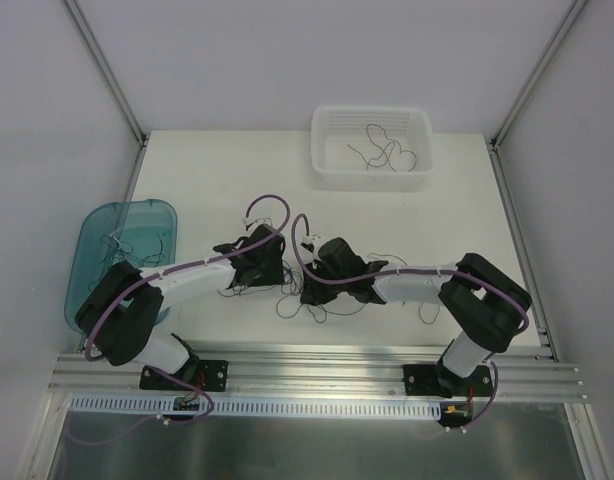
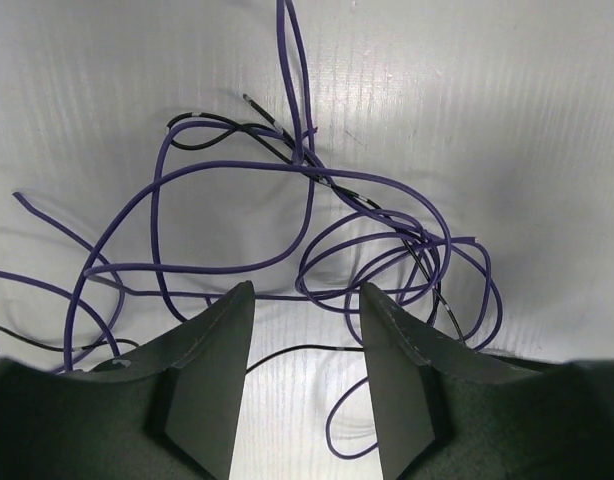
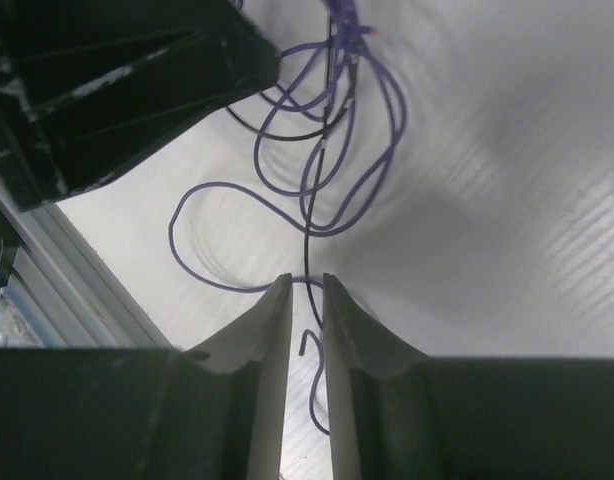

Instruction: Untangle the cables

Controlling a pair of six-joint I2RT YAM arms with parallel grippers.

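With left gripper (image 2: 307, 295) jaws released astride the cables (image 2: 309, 172) mid-bench by the near edge, and right gripper (image 3: 306, 285) jaws narrowed around a black strand (image 3: 309, 220), grip unconfirmable, expect knot tightening from any hard pull.

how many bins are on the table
2: a white perforated plastic basket at the far edge of the table, right of centre, with a few thin dark wires inside, and a translucent teal plastic tub at the left edge, partly hidden by the left arm.
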